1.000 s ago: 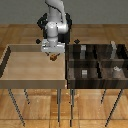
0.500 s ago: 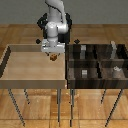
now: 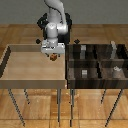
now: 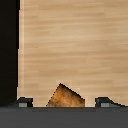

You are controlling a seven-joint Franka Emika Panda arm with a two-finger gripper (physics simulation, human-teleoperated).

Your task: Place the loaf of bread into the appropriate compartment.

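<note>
The tool [image 3: 53,54] is open around the tiny golden-brown crusty loaf of bread [image 4: 66,96], resting on the large pale-wood tray [image 3: 30,77] near its bin-side wall, and so small a grip could slip before the dark striped-wood bin's grey-cube cell [image 3: 84,72].

loaf of bread [image 4: 65,97]: golden-brown, mottled orange, darker brown along crust edges
gripper [image 3: 52,56]: white/light grey body, dark fingertips
arm [image 3: 54,22]: white shell, black joints
pale-wood tray [image 3: 30,67]: light tan, faint horizontal grain; walls same tone, slightly darker
four-cell bin [image 3: 98,62]: dark brown wood, lighter streaks in stripes
small cube [image 3: 84,73]: grey
other blocks in bin cells [image 3: 115,69]: grey and white
floor [image 3: 20,35]: warm brown wood planks
table legs [image 3: 59,105]: dark grey
</note>
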